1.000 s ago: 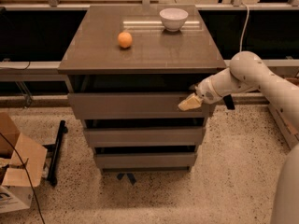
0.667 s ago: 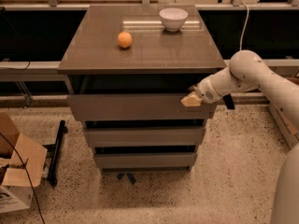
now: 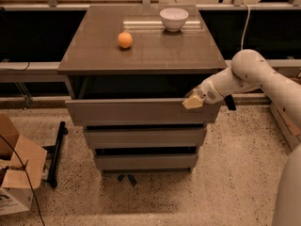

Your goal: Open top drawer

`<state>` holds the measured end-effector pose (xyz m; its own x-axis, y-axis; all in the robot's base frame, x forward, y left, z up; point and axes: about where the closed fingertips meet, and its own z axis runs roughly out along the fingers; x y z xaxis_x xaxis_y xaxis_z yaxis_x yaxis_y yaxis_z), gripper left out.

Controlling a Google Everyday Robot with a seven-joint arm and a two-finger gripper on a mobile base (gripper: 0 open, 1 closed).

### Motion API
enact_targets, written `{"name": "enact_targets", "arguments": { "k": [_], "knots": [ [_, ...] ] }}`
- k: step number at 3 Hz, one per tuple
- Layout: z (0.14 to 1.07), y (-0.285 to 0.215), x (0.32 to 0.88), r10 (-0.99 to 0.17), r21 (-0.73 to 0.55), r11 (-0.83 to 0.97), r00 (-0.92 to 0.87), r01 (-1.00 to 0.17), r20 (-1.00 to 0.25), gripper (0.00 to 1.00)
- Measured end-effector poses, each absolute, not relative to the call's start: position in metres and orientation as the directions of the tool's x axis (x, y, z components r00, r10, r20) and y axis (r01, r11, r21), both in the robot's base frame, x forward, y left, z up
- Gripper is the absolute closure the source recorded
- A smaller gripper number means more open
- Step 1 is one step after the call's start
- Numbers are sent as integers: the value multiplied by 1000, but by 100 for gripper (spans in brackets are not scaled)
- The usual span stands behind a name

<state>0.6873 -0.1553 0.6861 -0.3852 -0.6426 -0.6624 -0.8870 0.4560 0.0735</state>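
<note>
The top drawer (image 3: 131,112) is the widest grey-brown front of three, under the cabinet top. It stands pulled out a little, with a dark gap behind its upper edge. My gripper (image 3: 193,101) comes in from the right on a white arm and rests at the upper right edge of that drawer front, its beige tip over the rim. The two narrower drawer fronts (image 3: 143,138) below sit further back.
An orange (image 3: 124,40) and a white bowl (image 3: 173,19) sit on the cabinet top (image 3: 155,51). A cardboard box (image 3: 16,171) and a black stand (image 3: 56,149) are on the speckled floor at the left.
The top drawer front has come slightly further out toward the camera, and my gripper has barely moved.
</note>
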Motion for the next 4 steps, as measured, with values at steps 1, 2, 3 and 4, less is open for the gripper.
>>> {"name": "enact_targets", "arguments": {
  "k": [1, 2, 3, 4],
  "knots": [
    [687, -155, 687, -643, 73, 456, -385, -887, -662, 62],
    [686, -155, 684, -644, 79, 457, -391, -886, -658, 31],
    [678, -157, 662, -652, 118, 464, -428, -878, -626, 8],
    [677, -158, 658, -650, 125, 468, -437, -875, -622, 0]
  ]
}}
